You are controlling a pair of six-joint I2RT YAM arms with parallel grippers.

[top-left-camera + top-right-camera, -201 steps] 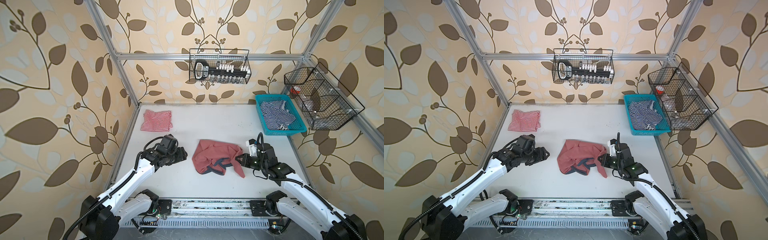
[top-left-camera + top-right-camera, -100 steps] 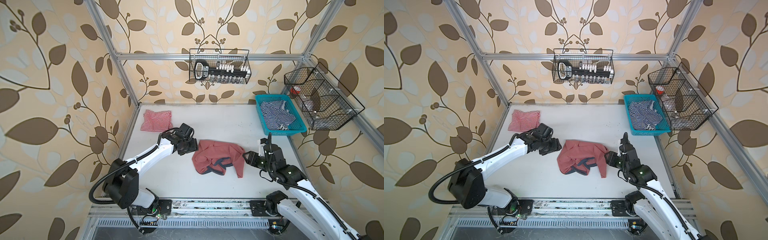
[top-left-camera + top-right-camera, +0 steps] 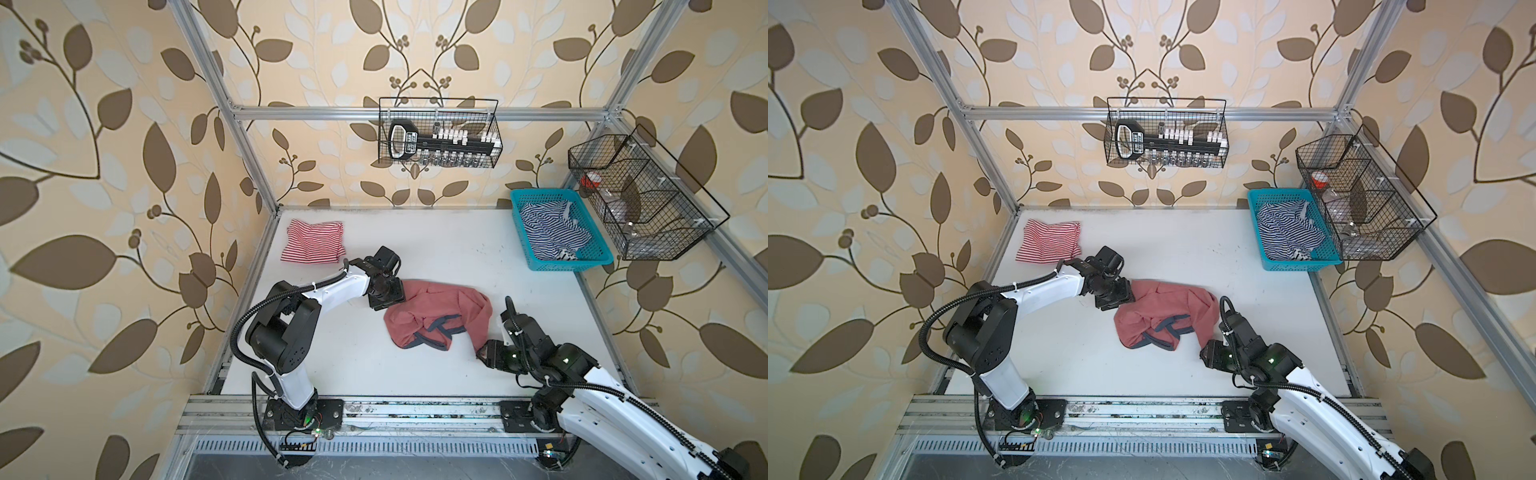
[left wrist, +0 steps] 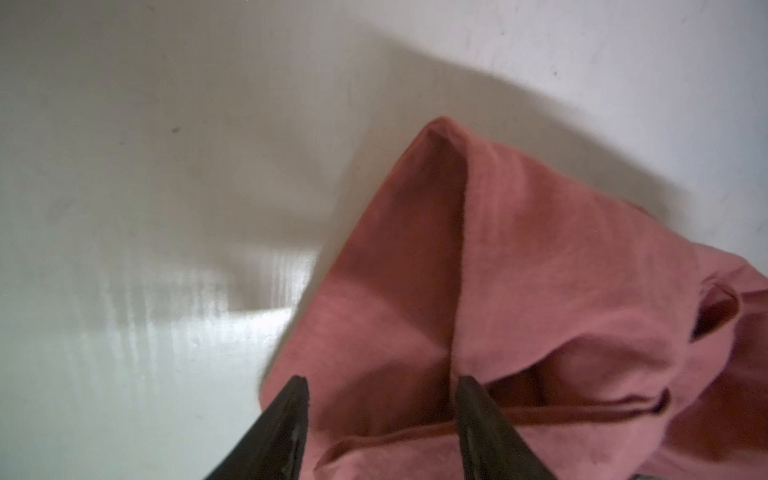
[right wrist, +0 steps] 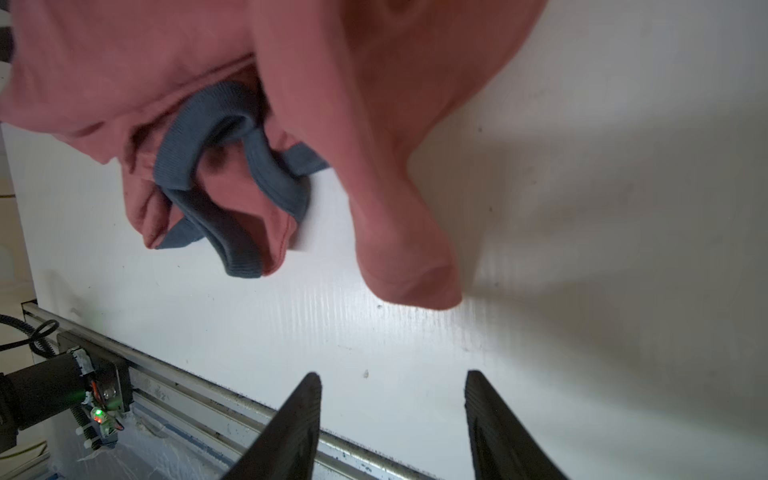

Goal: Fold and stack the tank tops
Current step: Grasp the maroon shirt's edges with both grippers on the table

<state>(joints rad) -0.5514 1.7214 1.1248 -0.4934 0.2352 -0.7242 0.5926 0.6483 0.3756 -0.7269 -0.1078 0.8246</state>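
Broadly, the white worktop [image 3: 436, 232] carries everything in play. The biggest cloth on it is the dusty red tank top [image 3: 432, 305], which lies crumpled and unfolded near the middle. A teal basket [image 3: 536, 257] stands at the far right with a navy-and-white striped garment [image 3: 548, 232] bundled inside. The smaller red-and-white striped tank top [image 3: 313, 243] lies flat in a tidy square at the far left corner, well apart from the red one.

The left hand [image 3: 388, 299] sits at the red top's far left edge. In the left wrist view its fingers [image 4: 286, 424] stand apart astride a raised ridge of cloth, not pinched on it. The right hand [image 3: 484, 354] is low at the near right, beside a drooping tip of the red cloth. In the right wrist view its fingers [image 5: 299, 415] are spread with bare worktop between them and hold nothing. The navy trim [image 3: 436, 332] lies twisted on the robot's side of the heap.

The striped top looks finished, so the step in hand appears to be taking hold of the red one to spread it. Next, the left hand probably needs only to close on its ridge. The right must reach the tip before closing, and then both can draw apart.
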